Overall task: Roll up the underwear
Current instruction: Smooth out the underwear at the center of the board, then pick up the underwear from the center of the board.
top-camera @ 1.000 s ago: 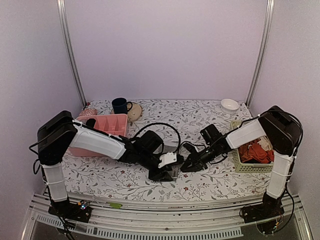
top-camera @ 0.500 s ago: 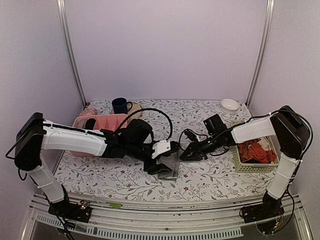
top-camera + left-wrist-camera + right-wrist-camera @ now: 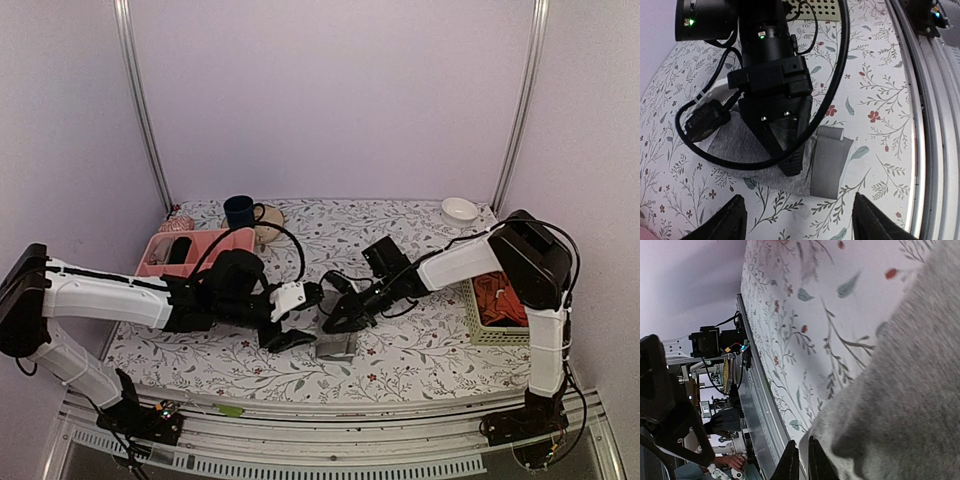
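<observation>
The underwear (image 3: 338, 347) is a small grey bundle on the flowered cloth near the table's front middle. In the left wrist view its soft grey cloth (image 3: 737, 150) lies flat, with a darker folded waistband strip (image 3: 829, 165) at its right side. My right gripper (image 3: 333, 321) reaches in from the right; its black fingers (image 3: 792, 162) meet on the cloth beside that strip. From the right wrist, the right gripper (image 3: 802, 460) is shut at the edge of the underwear (image 3: 910, 365). My left gripper (image 3: 292, 336) hovers just left of the bundle; in its own view the gripper (image 3: 802, 226) stands open and empty.
A pink tray (image 3: 215, 243), a dark blue mug (image 3: 240, 211) and a beige pot (image 3: 269, 223) stand at the back left. A white bowl (image 3: 459, 209) sits at the back right. A green basket (image 3: 478, 322) of orange-red garments is at the right. The metal rail (image 3: 935, 125) runs along the front edge.
My left gripper has opened wider and drawn back to the left, off the underwear. My right gripper has moved left onto the bundle.
</observation>
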### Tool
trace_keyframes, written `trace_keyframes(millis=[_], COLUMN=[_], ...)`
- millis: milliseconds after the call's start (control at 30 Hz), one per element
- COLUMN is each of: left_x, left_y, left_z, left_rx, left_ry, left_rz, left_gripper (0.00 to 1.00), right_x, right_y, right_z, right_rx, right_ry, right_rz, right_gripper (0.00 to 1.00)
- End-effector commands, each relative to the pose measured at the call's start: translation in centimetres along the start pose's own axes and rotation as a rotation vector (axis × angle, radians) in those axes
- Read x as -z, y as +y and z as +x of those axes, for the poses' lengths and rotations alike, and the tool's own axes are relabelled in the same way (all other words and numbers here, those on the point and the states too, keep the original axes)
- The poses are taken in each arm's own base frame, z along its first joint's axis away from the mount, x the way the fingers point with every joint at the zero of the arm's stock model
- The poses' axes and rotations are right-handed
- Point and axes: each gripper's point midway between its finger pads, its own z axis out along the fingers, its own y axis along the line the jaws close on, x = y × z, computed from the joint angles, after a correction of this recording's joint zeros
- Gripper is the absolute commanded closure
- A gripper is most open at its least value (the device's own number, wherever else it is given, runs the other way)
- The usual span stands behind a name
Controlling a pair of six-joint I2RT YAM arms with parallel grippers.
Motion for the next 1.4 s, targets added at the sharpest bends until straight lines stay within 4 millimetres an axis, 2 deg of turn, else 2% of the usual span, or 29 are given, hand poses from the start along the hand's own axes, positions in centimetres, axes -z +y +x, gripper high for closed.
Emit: trace_keyframes(millis=[0,100,167,300,500,833,1067,1233,1367], left_x=[0.3,-0.2,-0.7,-2.2,-4.9,-7.8,-10.2,-10.8,-10.6], left_y=[-0.1,-1.4,-2.3,-4.1,-5.7,-3.2,-3.8,-3.7,-4.5], left_z=[0.4,1.6,2.5,3.2,3.1,4.3,4.9,3.4,1.8], left_rx=[0.02,0.001,-0.025,-0.099,-0.221,-0.388,-0.52,-0.52,-0.505], left_ry=[-0.026,-0.006,0.019,0.052,0.082,0.151,0.181,0.133,0.079], left_rz=[-0.002,0.05,0.08,0.128,0.154,-0.025,-0.054,-0.09,-0.057], left_gripper=[0.27,0.29,0.31,0.33,0.37,0.39,0.48,0.55,0.69], right_x=[-1.4,-0.9,0.2,1.8,1.6,1.1,0.8,0.8,0.8], right_y=[-3.1,-6.0,-7.8,-9.5,-8.8,-11.1,-11.9,-12.2,-12.4], right_z=[2.1,3.9,4.9,5.8,4.3,6.1,6.8,7.0,7.2], right_rx=[-0.084,-0.153,-0.202,-0.207,-0.128,-0.163,-0.182,-0.187,-0.187], right_ry=[0.064,0.083,0.079,0.096,0.117,0.149,0.161,0.165,0.169], right_rz=[-0.008,0.028,0.049,0.105,0.094,0.143,0.151,0.157,0.161], right_gripper=[0.91,0.92,0.93,0.93,0.93,0.94,0.96,0.97,0.98])
